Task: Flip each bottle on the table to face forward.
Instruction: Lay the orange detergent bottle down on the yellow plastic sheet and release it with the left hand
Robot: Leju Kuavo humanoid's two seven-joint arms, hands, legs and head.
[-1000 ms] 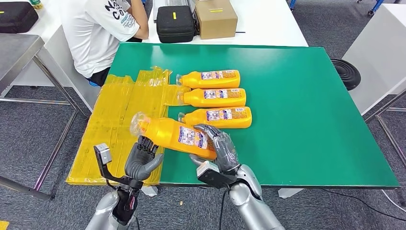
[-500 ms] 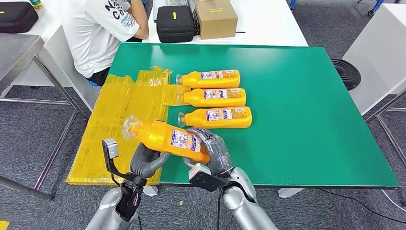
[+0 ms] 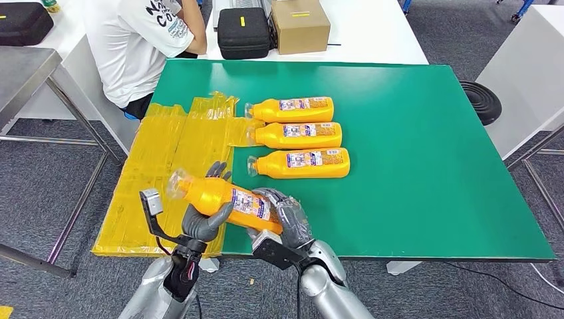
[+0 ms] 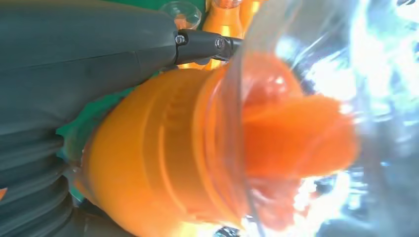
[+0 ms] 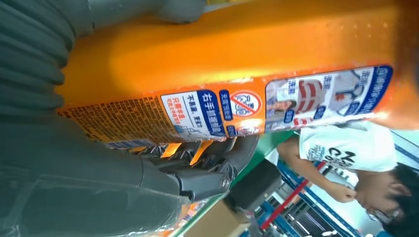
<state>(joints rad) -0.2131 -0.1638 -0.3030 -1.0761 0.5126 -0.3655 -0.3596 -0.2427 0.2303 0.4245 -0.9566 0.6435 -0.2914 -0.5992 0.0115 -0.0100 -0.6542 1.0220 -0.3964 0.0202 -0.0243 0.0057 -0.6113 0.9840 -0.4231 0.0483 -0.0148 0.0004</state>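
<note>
Holding one orange bottle [image 3: 223, 199] between both hands, the robot has it lifted at the near edge of the green table [image 3: 425, 166], tilted, with its clear cap end toward the yellow plastic sheet [image 3: 159, 166]. The right hand [image 3: 282, 216] is clamped around the bottle's base end, fingers wrapped over the label. The left hand [image 3: 203, 219] cups the bottle from below near the neck, with fingertips showing above its far side; it supports the bottle and does not hang free. In the left wrist view the bottle's neck and clear cap [image 4: 296, 123] sit right against that hand. In the right wrist view a printed label [image 5: 257, 106] faces the camera.

Beyond the held bottle, three more bottles [image 3: 299, 135] lie side by side in a row on the table, labels up, caps toward the sheet. A person in a white shirt [image 3: 143, 46] sits at the table's far left corner.

To do this step well, I judge the robot should roll the bottle about its long axis with the right hand while the left steadies the neck, then lay it down parallel to the row, just nearer than the closest bottle, keeping it over the table and not the edge.
</note>
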